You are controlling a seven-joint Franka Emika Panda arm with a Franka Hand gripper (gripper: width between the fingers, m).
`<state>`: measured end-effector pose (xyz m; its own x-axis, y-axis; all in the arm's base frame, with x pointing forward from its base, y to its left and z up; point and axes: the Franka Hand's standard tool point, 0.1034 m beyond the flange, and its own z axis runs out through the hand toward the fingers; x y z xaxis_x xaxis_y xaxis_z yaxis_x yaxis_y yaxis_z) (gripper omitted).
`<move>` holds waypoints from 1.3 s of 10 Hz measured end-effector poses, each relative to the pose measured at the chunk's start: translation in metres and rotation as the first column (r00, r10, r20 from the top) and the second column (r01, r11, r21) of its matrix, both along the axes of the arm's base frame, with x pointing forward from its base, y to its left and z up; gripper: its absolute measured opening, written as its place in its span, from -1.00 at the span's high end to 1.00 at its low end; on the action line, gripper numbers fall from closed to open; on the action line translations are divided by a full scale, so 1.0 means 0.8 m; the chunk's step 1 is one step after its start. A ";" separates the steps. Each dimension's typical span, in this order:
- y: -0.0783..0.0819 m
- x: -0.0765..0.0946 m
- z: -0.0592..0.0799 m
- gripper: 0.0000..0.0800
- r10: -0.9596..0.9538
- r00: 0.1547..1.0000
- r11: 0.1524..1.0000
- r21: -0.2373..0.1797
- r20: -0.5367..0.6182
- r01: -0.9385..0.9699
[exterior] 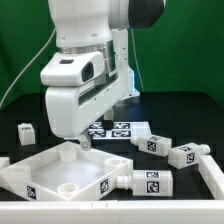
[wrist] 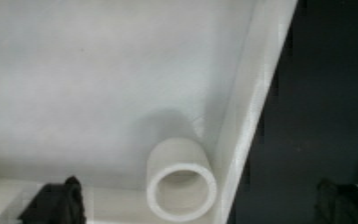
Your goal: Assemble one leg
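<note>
Exterior view: hand [exterior: 80, 146] low over tabletop [exterior: 60, 183] corner; contact can't tell. Leg [exterior: 140, 182] lies on desk [exterior: 198, 126] just beside tabletop, exterior view's right. Step, prob.: pre-pick, no leg fitted. Nxt you'll need to lower and grip the tabletop's side wall.
Wrist view: fingers [wrist: 51, 203] wide apart, holding nothing; socket [wrist: 179, 188] btwn them.

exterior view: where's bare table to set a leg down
Bare dark table lies past the legs at the exterior view's right, beside the marker board. Another patch lies behind the small cube at the exterior view's left. It is crowded where the legs cluster beside the tabletop.
</note>
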<state>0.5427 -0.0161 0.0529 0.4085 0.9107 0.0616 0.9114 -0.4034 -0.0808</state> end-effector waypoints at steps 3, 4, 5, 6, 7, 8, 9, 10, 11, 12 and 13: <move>0.002 -0.017 -0.034 -0.62 -0.007 1.000 1.000 0.004 -0.027 0.007; 0.001 -0.019 -0.044 -0.62 -0.007 1.000 1.000 0.006 -0.029 0.007; -0.002 -0.019 -0.049 -0.62 -0.010 1.000 1.000 0.006 -0.023 0.010; -0.003 -0.018 -0.050 -0.62 -0.013 1.000 1.000 0.005 -0.020 0.013; -0.003 -0.019 -0.050 -0.29 -0.013 1.000 1.000 0.005 -0.021 0.013; -0.003 -0.019 -0.050 0.08 -0.014 1.000 1.000 0.005 -0.021 0.014; -0.003 -0.020 -0.051 0.08 -0.013 1.000 1.000 0.006 -0.025 0.014; 0.001 -0.026 -0.053 0.43 -0.008 0.999 1.000 0.010 -0.044 0.009; 0.003 -0.031 -0.054 0.76 -0.006 0.998 1.000 0.013 -0.062 0.007; -0.001 -0.034 -0.055 0.76 -0.019 0.998 1.000 0.009 -0.066 0.020; -0.001 -0.034 -0.055 0.81 -0.019 0.998 1.000 0.009 -0.066 0.020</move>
<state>0.5156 -0.0172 0.0092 0.4299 0.9018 0.0428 0.8959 -0.4203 -0.1440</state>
